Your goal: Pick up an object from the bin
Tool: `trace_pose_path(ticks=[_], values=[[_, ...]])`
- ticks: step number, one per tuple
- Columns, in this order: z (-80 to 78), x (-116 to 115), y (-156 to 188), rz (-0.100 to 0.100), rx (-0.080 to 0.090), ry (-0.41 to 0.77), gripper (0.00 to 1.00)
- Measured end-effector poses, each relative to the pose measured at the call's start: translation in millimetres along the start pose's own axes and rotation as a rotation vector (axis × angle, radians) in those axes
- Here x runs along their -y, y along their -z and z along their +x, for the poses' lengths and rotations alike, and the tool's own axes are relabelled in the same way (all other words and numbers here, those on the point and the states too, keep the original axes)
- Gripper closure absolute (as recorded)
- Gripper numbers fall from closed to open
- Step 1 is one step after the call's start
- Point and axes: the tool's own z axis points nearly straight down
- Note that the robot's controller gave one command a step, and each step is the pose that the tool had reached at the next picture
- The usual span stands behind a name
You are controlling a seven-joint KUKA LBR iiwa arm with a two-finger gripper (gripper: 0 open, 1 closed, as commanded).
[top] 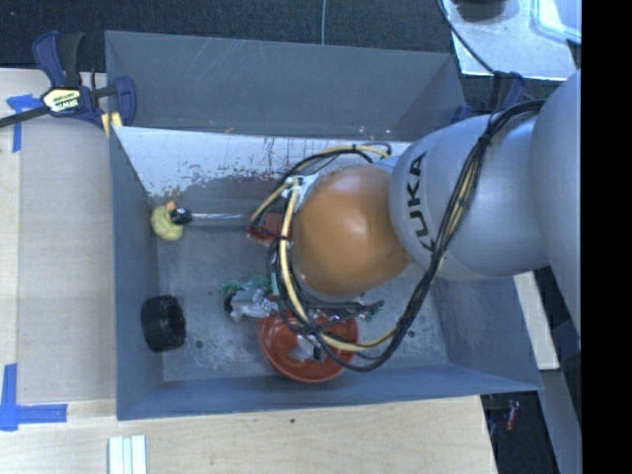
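My gripper [308,330] is low in the bin's front middle, mostly hidden under the arm's orange dome. It sits right over a red-orange round bowl-like thing [286,355] lying by the front wall. Just left of the gripper lies a small green and white thing [245,299]. A dark red thing [261,228] peeks out from behind the dome at its upper left.
A yellow duck-shaped toy [169,221] lies at the back left, with a thin grey rod [213,218] running right from it. A black squat cylinder [162,322] stands at the front left. The arm and its cables cover the bin's right half.
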Motion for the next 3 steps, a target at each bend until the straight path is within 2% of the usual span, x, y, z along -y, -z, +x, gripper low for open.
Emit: trace_pose_path(ticks=[1,3], values=[[-17.6,5.2,-14.7,0.011,0.014,0.116,1.00],[-18.5,7.1,-9.8,0.016,0.018,0.114,1.00]])
